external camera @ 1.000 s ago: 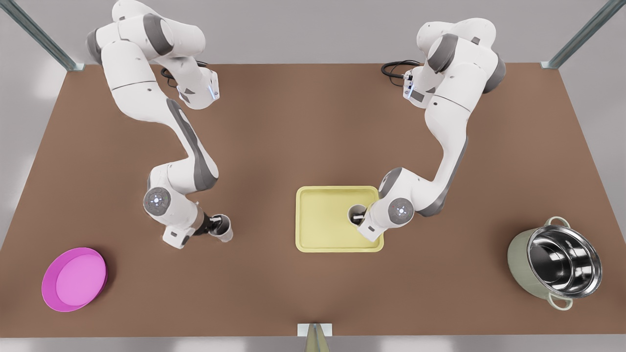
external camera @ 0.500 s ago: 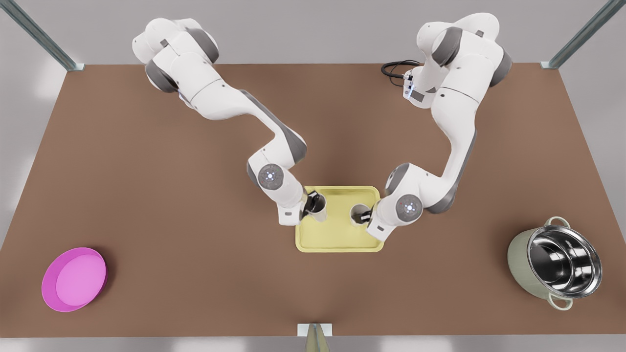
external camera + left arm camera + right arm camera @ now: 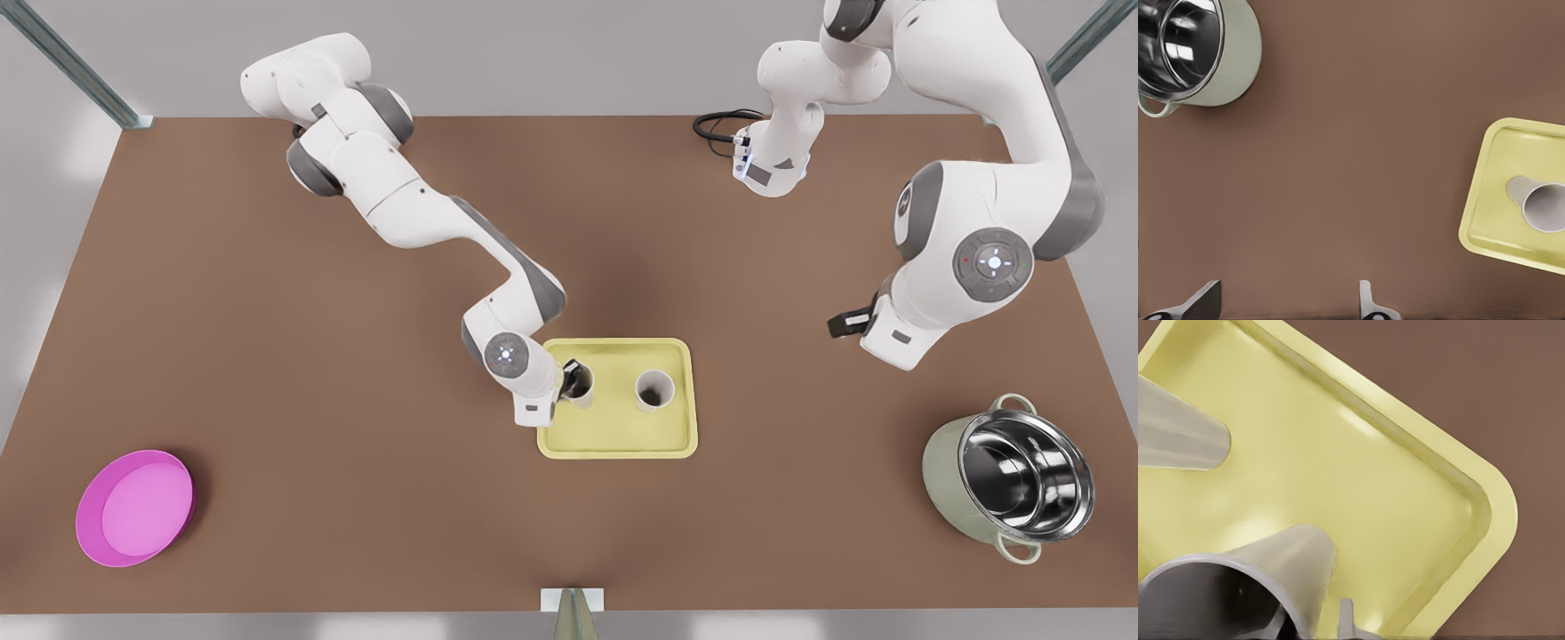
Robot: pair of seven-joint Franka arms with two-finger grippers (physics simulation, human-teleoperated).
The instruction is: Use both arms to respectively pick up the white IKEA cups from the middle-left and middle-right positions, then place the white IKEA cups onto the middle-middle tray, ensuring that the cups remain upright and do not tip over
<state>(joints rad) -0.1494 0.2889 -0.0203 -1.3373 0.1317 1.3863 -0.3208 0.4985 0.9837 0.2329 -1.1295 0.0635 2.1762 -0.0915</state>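
Kim: Fingers on the left gripper (image 3: 840,324) – state?

Raj: Spread apart, nothing between them. In the left wrist view the left gripper (image 3: 1286,305) hangs over bare table (image 3: 1351,173). That arm is raised at the front view's right, well apart from the tray (image 3: 613,452), with the steel pot (image 3: 1009,476) in front of it.

Kim: Right gripper?

Raj: Right gripper (image 3: 572,373) is down at the tray's edge on the front view's left – open around the rim of one white cup (image 3: 584,392) (one finger inside, one finger (image 3: 1345,620) outside the wall).

Kim: Cup positions?

Raj: Both on the tray, upright. The released white cup (image 3: 1271,567) stands on the tray floor near that edge. The second cup (image 3: 654,389) stands free beside it, towards the front view's right, not touching it.

Kim: Anything else on the table?

Raj: Magenta plate (image 3: 133,507) at the front view's lower left, far from everything.
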